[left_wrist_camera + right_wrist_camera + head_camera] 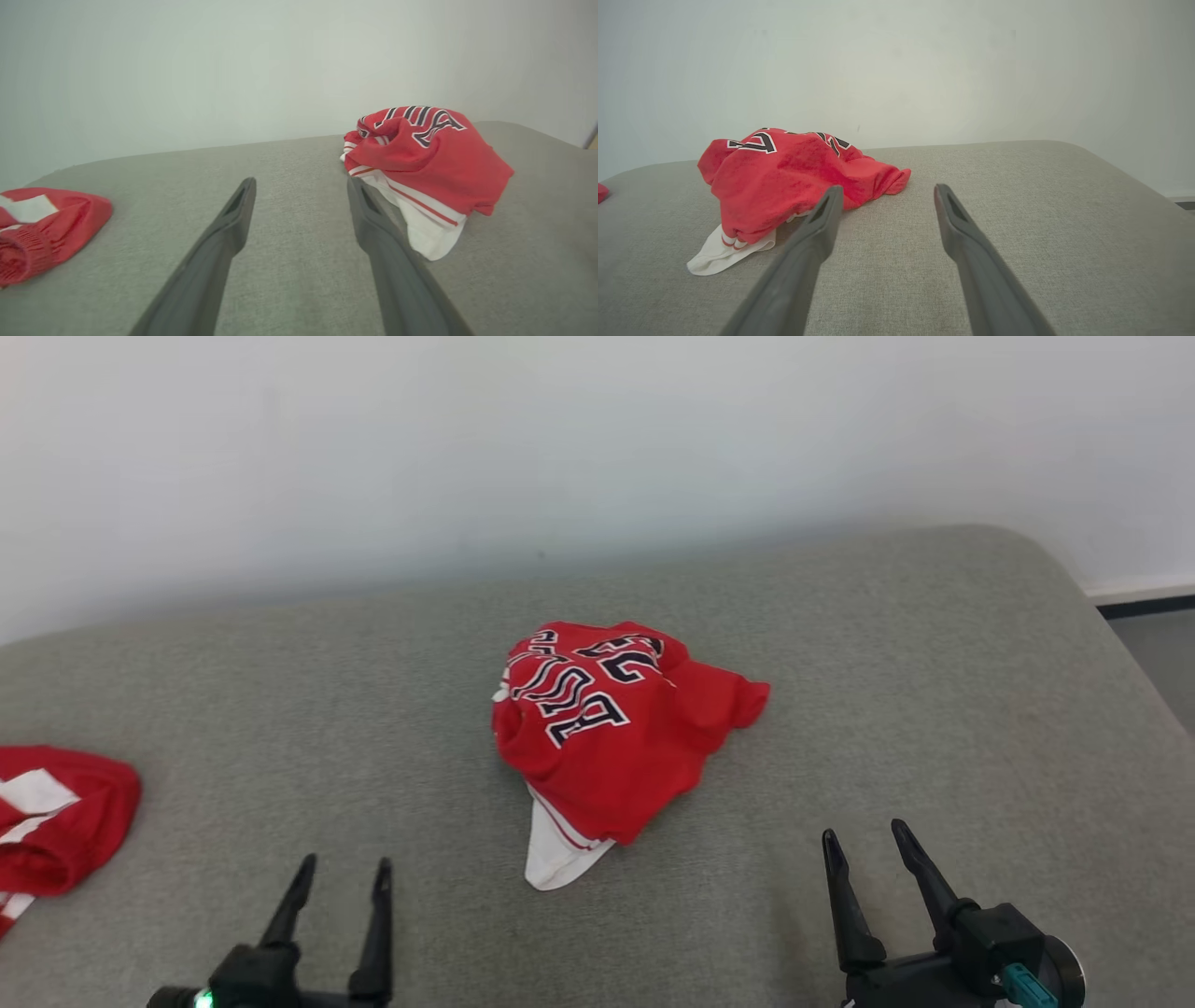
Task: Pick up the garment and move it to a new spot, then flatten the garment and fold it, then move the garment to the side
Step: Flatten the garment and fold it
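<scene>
– Out in the middle of the grey cushion (934, 709), the garment (616, 737) lies in a crumpled heap: red jersey cloth, with dark letters edged in white across its top, all bunched and folded over.
– And there's a white hem (555, 859) poking out from under the red on the near side, pointing back toward the robot.
– Right. Now the left gripper (345, 861), low at the near left: fingers spread wide, nothing between them.
– Same story opposite. The right gripper (864, 830) is at the near right, prongs parted and empty, tips aimed up toward the cloth but apart from it.
– From the left wrist, the fingers (233, 219) frame bare cushion, and the heap sits off to their right, white edge nearest.
– The right wrist view flips it: bare fabric between the two prongs, the heap to their left, one red corner trailing toward the gap.
– Neither side touches it. The head view shows open cushion between both pairs of tips and the jersey.
– Over at the far left edge lies a second red piece (56, 817) with white stripes, bunched up, well apart from the heap.
– Behind it all is a plain pale wall (597, 448), and a sliver of floor (1162, 663) shows past the cushion's rounded right corner.
</scene>
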Controlling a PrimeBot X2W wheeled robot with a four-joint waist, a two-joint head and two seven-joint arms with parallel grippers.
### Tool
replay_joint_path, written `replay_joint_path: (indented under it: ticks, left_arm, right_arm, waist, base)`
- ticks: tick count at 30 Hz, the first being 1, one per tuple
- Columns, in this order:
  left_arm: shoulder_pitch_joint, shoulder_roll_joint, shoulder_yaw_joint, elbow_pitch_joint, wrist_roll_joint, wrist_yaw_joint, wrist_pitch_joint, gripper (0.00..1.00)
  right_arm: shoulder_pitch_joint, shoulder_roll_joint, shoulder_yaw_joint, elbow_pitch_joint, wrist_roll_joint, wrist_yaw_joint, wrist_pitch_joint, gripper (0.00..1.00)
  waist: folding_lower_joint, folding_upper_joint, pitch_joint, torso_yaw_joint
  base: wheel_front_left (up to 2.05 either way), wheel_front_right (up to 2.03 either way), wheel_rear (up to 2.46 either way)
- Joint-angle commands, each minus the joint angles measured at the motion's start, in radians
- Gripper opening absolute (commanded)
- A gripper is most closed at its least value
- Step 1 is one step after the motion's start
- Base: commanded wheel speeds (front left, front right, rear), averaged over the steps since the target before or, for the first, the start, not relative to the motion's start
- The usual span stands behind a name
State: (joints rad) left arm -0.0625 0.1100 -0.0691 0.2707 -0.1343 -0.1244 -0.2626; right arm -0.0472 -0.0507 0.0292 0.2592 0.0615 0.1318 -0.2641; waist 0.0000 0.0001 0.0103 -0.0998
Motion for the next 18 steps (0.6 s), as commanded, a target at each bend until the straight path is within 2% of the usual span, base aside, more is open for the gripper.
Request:
replay_joint_path:
  ticks: [1, 9, 14, 18]
  left_arm:
    - [-0.024, -0.003, -0.012, 0.012, -0.019, -0.003, -0.003, 1.0]
    - [-0.145, 0.025, -0.163, 0.185, -0.067, -0.005, -0.003, 1.0]
    - [-0.204, 0.053, -0.222, 0.293, -0.074, -0.005, -0.003, 1.0]
    - [-0.243, 0.063, -0.234, 0.379, -0.075, -0.005, -0.003, 1.0]
  right_arm:
    - [-0.008, 0.001, 0.001, -0.001, 0.001, -0.002, -0.001, 1.0]
    - [-0.029, 0.001, -0.001, -0.008, 0.009, -0.002, -0.001, 1.0]
    - [-0.038, 0.002, -0.009, -0.015, 0.018, -0.002, -0.001, 1.0]
    - [-0.045, 0.002, -0.01, -0.022, 0.026, -0.002, -0.001, 1.0]
  waist:
    - [0.0, -0.0001, 0.022, -0.045]
    - [0.0, -0.0001, 0.079, -0.155]
    - [0.0, -0.0001, 0.114, -0.204]
    - [0.0, -0.0001, 0.135, -0.223]
  base:
    - [0.0, 0.0, 0.0]
    - [0.0, 0.0, 0.0]
    - [0.0, 0.0, 0.0]
    - [0.0, 0.0, 0.0]
